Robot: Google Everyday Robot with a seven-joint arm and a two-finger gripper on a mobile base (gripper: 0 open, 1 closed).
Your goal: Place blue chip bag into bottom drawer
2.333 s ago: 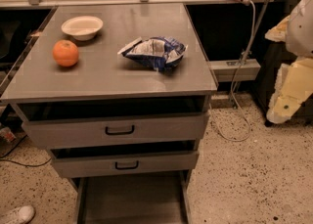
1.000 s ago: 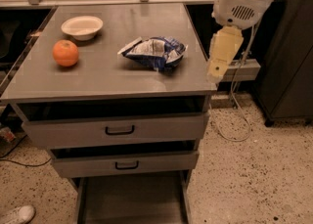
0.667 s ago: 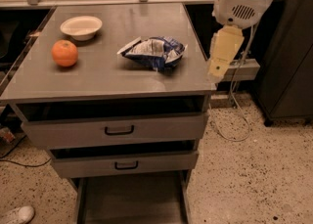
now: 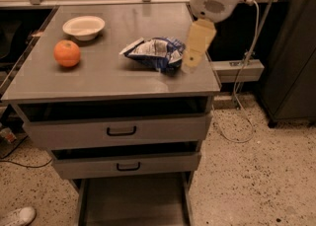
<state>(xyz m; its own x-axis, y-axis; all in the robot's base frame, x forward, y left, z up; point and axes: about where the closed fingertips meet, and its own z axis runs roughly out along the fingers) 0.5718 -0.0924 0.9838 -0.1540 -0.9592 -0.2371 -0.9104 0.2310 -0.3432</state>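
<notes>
bag: blue chip bag (image 4: pixel 157 52) lies flat on the cabinet top (image 4: pixel 108 79), right half, near the 3 o'clock edge.
bag axis: long side runs about 10-to-4 o'clock; the white/silver end points to 10, the dark blue end to 4.
bag material: crumpled foil, shiny and creased, puffed unevenly. I'd judge it light, slippery and easy to crush.
gripper: gripper (image 4: pixel 190 58) hangs just beside the bag's 3 o'clock end, over the top's right edge, pointing down. Touching or apart: can't tell.
key relation: bag sits at 9 o'clock from the gripper, so the approach comes in along the bag's long axis from its blue end.
gripper state: can't tell whether it is spread or closed; cream plastic, blunt and smooth.
target: bottom drawer (image 4: pixel 133 201) is pulled out at floor level, at 6 o'clock from the bag; a flat grey metal tray with side rails.
between: two grey drawers with black handles (image 4: pixel 121 131), both slightly ajar.
others: orange (image 4: pixel 66 53), round and matte, at the bag's 9 o'clock, well apart; white bowl (image 4: pixel 84 26), shallow, at 10 o'clock.
floor: speckled terrazzo.
</notes>
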